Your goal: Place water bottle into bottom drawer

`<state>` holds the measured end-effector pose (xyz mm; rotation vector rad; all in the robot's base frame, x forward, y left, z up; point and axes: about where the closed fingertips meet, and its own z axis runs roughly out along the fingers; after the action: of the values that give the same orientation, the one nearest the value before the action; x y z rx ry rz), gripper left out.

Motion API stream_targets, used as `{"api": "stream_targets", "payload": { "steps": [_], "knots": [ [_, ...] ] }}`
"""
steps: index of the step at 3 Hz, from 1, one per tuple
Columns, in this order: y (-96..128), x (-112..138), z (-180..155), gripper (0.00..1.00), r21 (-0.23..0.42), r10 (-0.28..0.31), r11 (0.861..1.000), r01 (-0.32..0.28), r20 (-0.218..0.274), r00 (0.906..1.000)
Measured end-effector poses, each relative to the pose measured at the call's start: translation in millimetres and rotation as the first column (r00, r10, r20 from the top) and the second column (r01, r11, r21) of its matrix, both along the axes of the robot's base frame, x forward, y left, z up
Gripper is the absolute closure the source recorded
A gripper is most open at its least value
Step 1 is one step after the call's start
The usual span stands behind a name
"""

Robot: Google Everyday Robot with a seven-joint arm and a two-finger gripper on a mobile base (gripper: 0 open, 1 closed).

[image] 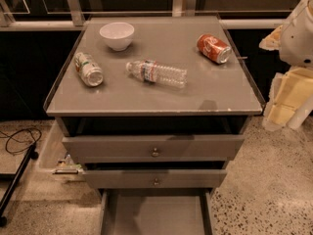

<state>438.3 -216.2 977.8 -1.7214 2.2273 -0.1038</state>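
Note:
The water bottle [157, 73] is a small clear ribbed bottle with a white, red and blue label. It lies on its side in the middle of the grey cabinet top [161, 94], cap toward the left. The bottom drawer [155, 213] is pulled out at the lower edge of the view, its plain grey floor bare. My gripper [286, 106] hangs at the far right, beside the cabinet's right edge and well above its top, well apart from the bottle. It holds nothing that I can see.
A white bowl [117, 35] stands at the back left. A green-and-white can [88, 69] lies at the left, an orange-red soda can [213, 48] at the back right. Two upper drawers with knobs [155, 152] stand slightly open. A black cable [19, 138] lies on the floor left.

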Motion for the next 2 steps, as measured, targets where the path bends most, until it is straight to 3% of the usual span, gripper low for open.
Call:
{"api": "stream_targets", "payload": {
  "steps": [1,2],
  "knots": [
    [3.9,2.3,-0.1,0.00,0.010,0.006,1.000,-0.006,0.006,1.0000],
    [21.5,18.6,-0.3,0.00,0.009,0.034,0.999,-0.034,0.051,0.9981]
  ]
}}
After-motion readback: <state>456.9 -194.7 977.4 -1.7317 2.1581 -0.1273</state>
